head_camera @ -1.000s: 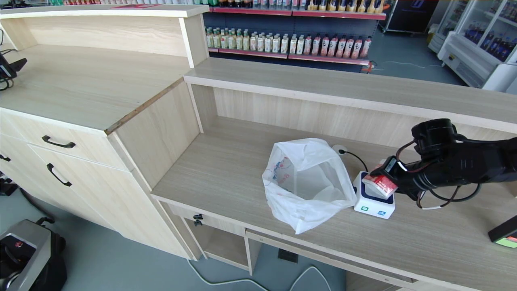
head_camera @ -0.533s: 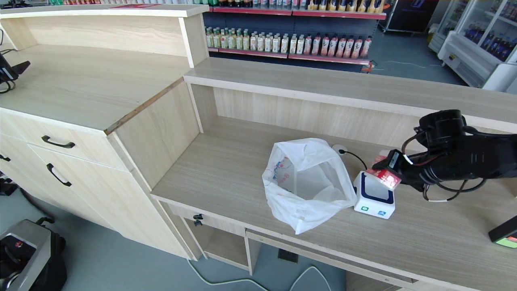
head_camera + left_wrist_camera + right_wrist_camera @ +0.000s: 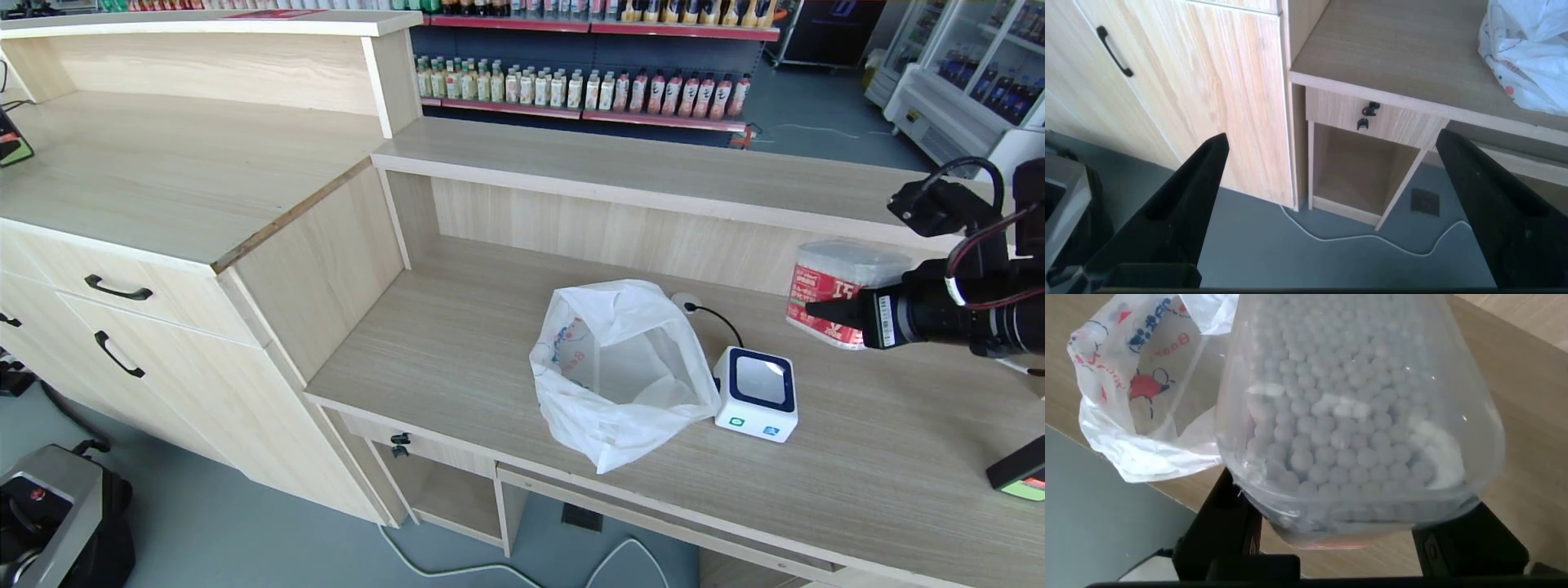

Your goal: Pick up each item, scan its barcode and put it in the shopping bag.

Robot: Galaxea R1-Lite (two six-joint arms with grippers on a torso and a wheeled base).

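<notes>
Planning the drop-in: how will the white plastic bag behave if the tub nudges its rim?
Likely floppy: the shopping bag is thin crinkled film, its mouth slumped open unsupported, so a nudged rim would probably fold in. Probably light enough to slide on the smooth counter, though the scanner beside it may check that.

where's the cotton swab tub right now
In the head view, the cotton swab tub is gripped in the right gripper on the robot's right, held above the counter, to the right of the white scanner and the shopping bag.
</notes>
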